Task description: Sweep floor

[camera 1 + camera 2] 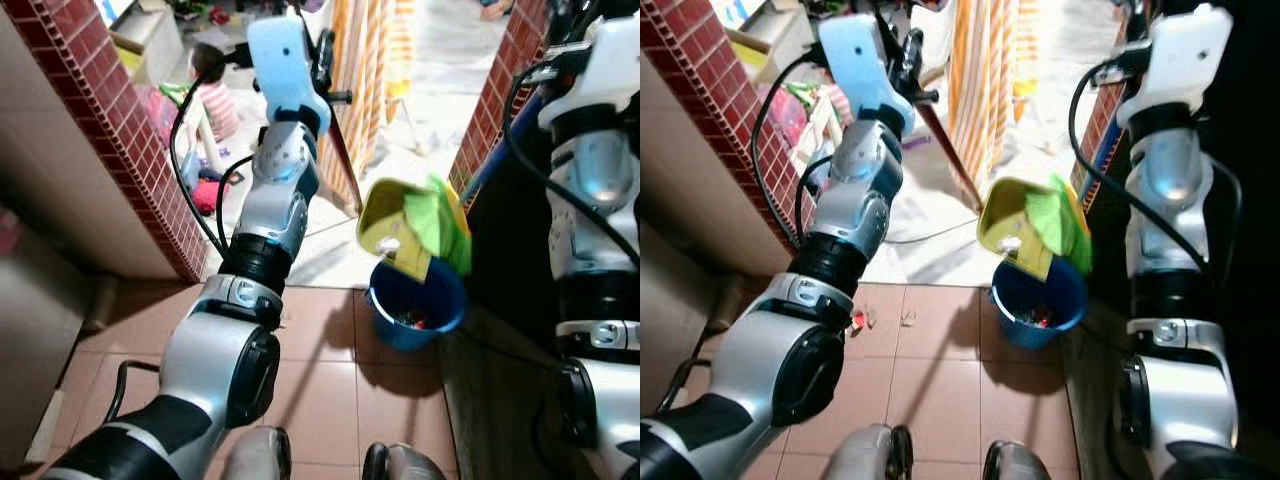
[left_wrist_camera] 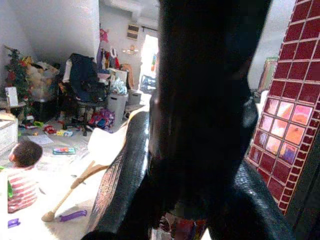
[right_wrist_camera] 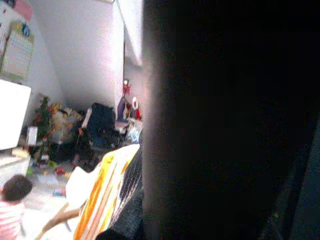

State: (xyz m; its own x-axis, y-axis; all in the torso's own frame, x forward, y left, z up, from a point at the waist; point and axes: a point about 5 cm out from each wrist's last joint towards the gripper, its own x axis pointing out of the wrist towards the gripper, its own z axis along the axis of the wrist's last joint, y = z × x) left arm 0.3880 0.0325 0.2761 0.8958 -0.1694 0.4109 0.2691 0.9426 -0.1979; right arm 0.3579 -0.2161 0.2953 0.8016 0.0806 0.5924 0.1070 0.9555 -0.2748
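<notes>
The left claw (image 1: 318,62) is raised far ahead at the doorway, closed around a dark reddish dustpan handle (image 1: 955,160) that slants down and to the right from it towards the dustpan. The right claw (image 1: 1137,22) is lifted on the far right, beside the brick door post (image 1: 490,110); whether its fingers are open or closed cannot be told, though a blue pole (image 1: 500,150) runs down from near it to the dustpan. One yellow-green dustpan (image 1: 412,228) hangs tilted between the two arms, well below both claws, directly over one blue bucket (image 1: 415,305) that stands on the tiled floor (image 1: 330,370) with some rubbish inside. A few small scraps of litter (image 1: 862,319) lie on the tiles to the left of the bucket, near the left arm. An orange striped curtain (image 1: 365,70) hangs in the doorway. One child in a striped shirt (image 1: 212,95) sits in the far room, among scattered toys.
</notes>
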